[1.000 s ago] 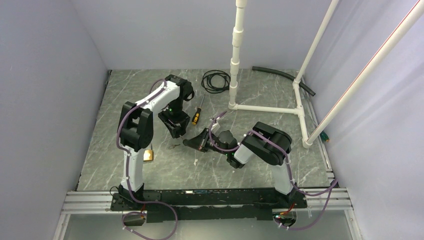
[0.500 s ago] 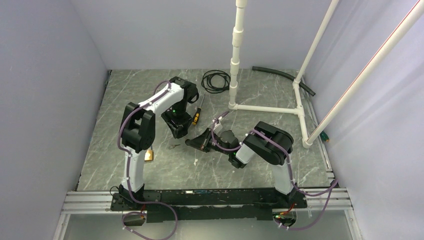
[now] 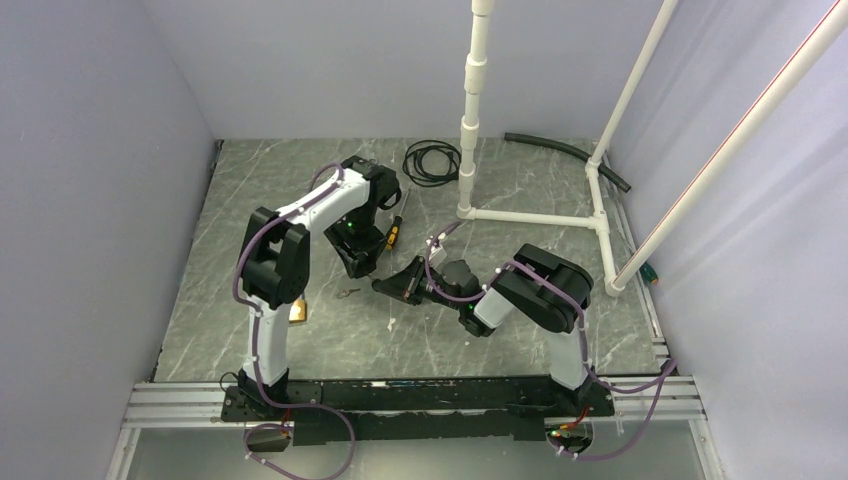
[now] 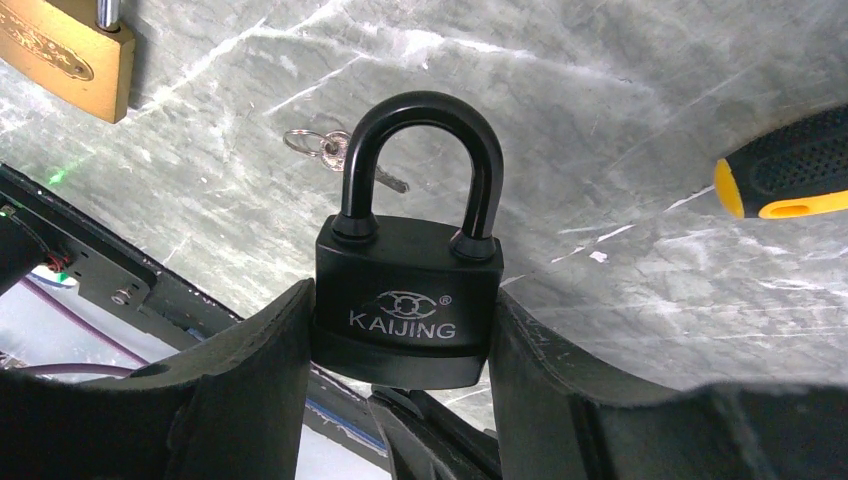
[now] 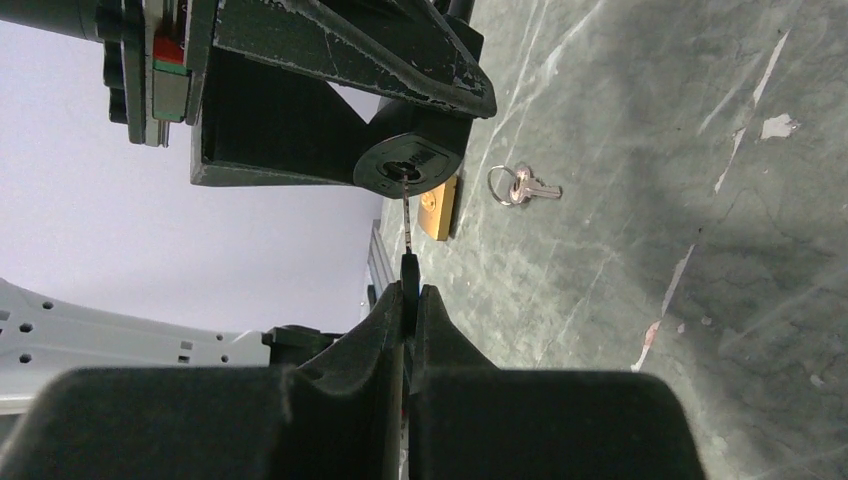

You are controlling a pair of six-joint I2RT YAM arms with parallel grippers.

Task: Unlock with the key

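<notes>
My left gripper (image 4: 402, 345) is shut on the body of a black "KAIJING" padlock (image 4: 408, 300), which it holds above the table with the shackle closed. My right gripper (image 5: 409, 296) is shut on a black-headed key (image 5: 407, 232). The thin blade points at the padlock's keyway (image 5: 404, 164) on its underside, and the tip reaches the slot. In the top view the left gripper (image 3: 358, 258) and the right gripper (image 3: 393, 284) meet at the table's middle. The padlock is mostly hidden there.
A brass padlock (image 3: 297, 311) lies by the left arm. A spare key ring (image 3: 347, 294) lies below the grippers. A yellow-black screwdriver (image 3: 394, 233), a black cable coil (image 3: 432, 160), a white PVC frame (image 3: 470, 130) and a black hose (image 3: 565, 150) are behind.
My left gripper has shifted a little to the right with the padlock, toward the right gripper. The right gripper with the key has edged to the right too.
</notes>
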